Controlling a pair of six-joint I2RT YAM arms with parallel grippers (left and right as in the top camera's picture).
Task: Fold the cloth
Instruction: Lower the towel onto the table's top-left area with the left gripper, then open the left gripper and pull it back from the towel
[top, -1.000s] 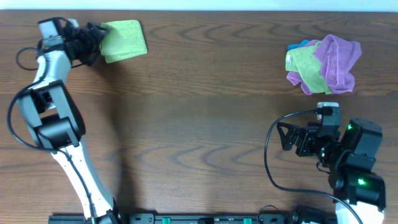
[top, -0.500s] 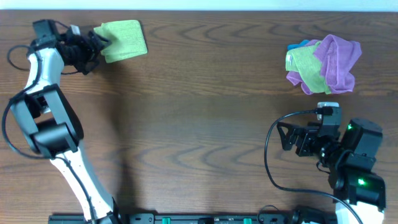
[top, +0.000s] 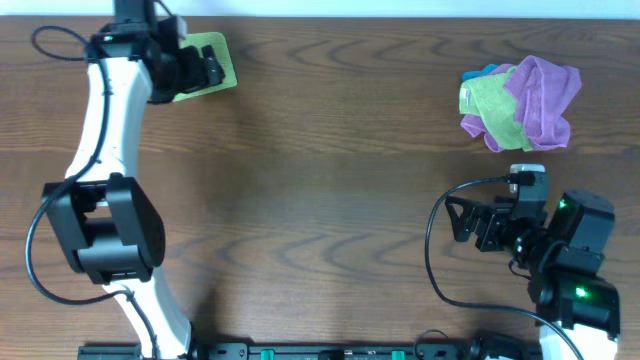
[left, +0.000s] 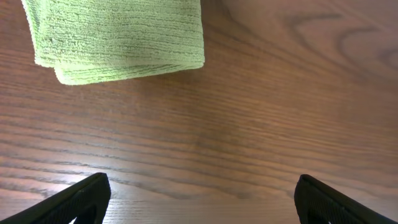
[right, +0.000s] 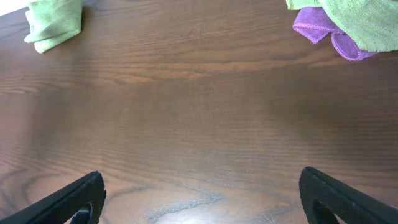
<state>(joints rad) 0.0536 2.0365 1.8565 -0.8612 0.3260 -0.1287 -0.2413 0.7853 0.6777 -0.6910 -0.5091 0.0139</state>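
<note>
Near right, my right gripper (right: 204, 196) sat with fingers apart, holding nothing. Far left, my left gripper (left: 202, 199), also spread and empty, hovered by the cloth (left: 118, 37), which lay in stacked layers; I judged it light and limp, best pinched at a corner. The pile (top: 520, 100) far right was well apart, blocking nothing.
</note>
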